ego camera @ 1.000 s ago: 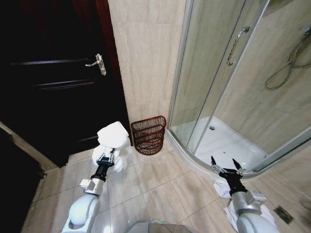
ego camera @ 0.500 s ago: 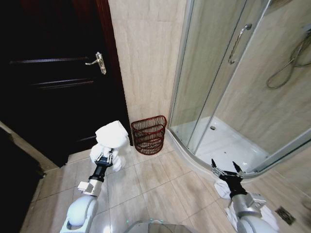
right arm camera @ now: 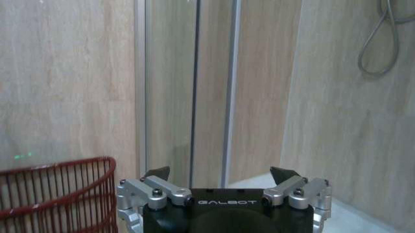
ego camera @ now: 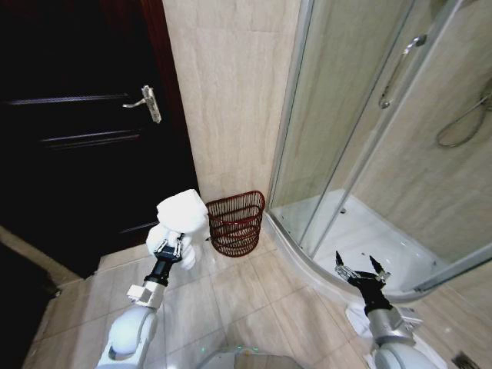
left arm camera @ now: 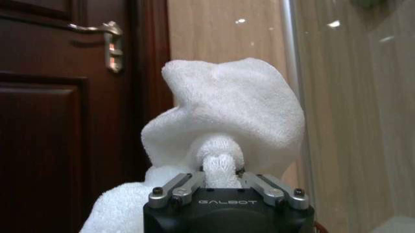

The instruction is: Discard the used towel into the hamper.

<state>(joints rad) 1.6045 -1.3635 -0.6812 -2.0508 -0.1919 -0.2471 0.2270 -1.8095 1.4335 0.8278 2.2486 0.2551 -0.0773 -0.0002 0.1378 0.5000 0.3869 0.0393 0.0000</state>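
Note:
A white towel (ego camera: 179,220) hangs bunched from my left gripper (ego camera: 168,250), which is shut on it above the floor tiles, just left of the hamper. In the left wrist view the towel (left arm camera: 220,121) bulges over the left gripper (left arm camera: 221,178), a thick fold pinched between the fingers. The hamper (ego camera: 236,223) is a dark reddish-brown wire basket standing against the beige wall beside the shower. Its rim (right arm camera: 58,194) also appears in the right wrist view. My right gripper (ego camera: 361,270) is held open low on the right by the shower's curved sill, nothing between its fingers (right arm camera: 155,173).
A dark wooden door (ego camera: 77,131) with a metal handle (ego camera: 146,101) fills the left. A glass shower enclosure (ego camera: 369,131) with a raised white base (ego camera: 361,238) takes up the right. Beige floor tiles (ego camera: 246,300) lie between my arms. White cloth (ego camera: 357,315) lies by my right arm.
The head camera has shifted, so the whole scene sits differently in frame. My left gripper with the towel has stayed left of the hamper, now slightly closer to it. The right gripper stays open.

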